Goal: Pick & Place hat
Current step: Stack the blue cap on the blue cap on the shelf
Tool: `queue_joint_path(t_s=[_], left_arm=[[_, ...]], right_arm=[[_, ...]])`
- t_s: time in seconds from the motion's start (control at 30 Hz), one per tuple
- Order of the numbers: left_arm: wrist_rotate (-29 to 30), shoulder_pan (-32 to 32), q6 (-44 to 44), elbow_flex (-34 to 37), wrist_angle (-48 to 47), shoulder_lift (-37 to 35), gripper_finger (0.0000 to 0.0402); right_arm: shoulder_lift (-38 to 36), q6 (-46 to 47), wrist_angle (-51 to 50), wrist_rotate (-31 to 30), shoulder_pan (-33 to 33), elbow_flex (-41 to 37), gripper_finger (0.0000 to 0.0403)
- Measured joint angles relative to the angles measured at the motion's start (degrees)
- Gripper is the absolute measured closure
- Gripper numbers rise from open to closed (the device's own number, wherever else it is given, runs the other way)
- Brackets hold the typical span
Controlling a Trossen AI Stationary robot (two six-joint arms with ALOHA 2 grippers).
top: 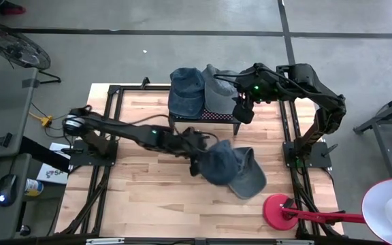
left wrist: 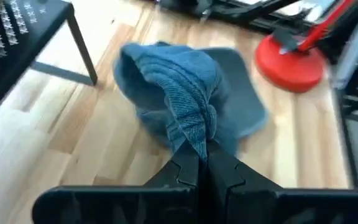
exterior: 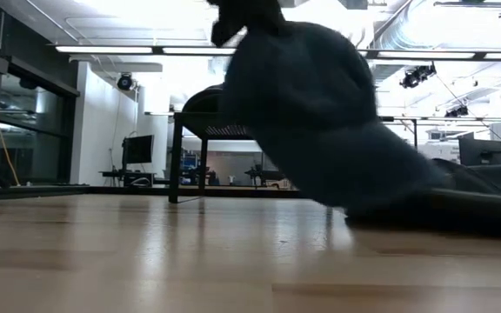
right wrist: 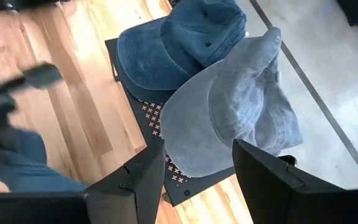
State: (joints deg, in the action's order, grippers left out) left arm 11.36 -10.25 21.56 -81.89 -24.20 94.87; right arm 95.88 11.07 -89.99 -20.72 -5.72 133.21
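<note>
I see the wooden bench point(top: 148, 197) with a black rack point(top: 206, 117) at its far side carrying two caps, a blue cap point(top: 186, 90) and a grey cap point(top: 218, 90). Near the middle, my left hand point(top: 199, 158) is pressed together, pinching the crown of the hat point(top: 233, 170); the brim of another cap beside it seems to point toward the red stand base point(top: 278, 208). My right hand point(top: 242, 109) hangs spread above the rack.

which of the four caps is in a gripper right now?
The blue cap mid-table, pinched by the shut left gripper; the other three caps sit untouched, two on the black stand and one on the table.
</note>
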Motion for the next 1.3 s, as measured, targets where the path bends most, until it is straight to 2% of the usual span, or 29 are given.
queue_joint_path(t_s=[0.07,0.27,0.33,0.53,0.6,0.73,1.0,1.2,1.3], left_arm=[[-0.5,-0.5,-0.5,0.2,-3.2,-3.4,0.0401],[-0.5,-1.6,-2.4,-0.7,-5.2,-11.7,0.0401],[-2.0,-1.9,-3.7,-2.4,-9.9,-13.4,0.0401],[-9.7,-1.7,-9.6,-13.0,-21.0,-15.1,0.0402],[-11.3,-1.7,-12.6,-16.9,-27.3,-15.1,0.0402],[-14.4,-0.7,-17.9,-24.9,-32.2,-15.0,0.0402],[-20.9,3.2,-25.9,-36.0,-39.6,-15.0,0.0401],[-24.2,5.9,-29.2,-38.6,-42.6,-15.0,0.0401],[-26.5,7.1,-30.8,-38.6,-42.5,-14.9,0.0401]], right_arm=[[0.0,-0.2,0.0,-0.3,0.0,0.0,0.0222],[0.0,-0.7,0.2,-1.0,0.0,0.0,0.0222],[0.0,-0.7,0.3,-1.6,0.0,0.0,0.0222],[0.0,-0.7,1.2,-3.1,0.0,0.0,0.0222],[0.0,-0.4,1.9,-3.4,0.0,0.0,0.0222],[0.0,0.4,4.1,-2.6,0.0,0.0,0.0222],[0.0,-7.7,14.2,8.6,0.2,0.0,0.0222],[0.2,-12.3,23.1,16.7,0.2,0.0,0.0221],[0.9,-12.6,25.6,18.3,0.2,0.0,0.0222]])
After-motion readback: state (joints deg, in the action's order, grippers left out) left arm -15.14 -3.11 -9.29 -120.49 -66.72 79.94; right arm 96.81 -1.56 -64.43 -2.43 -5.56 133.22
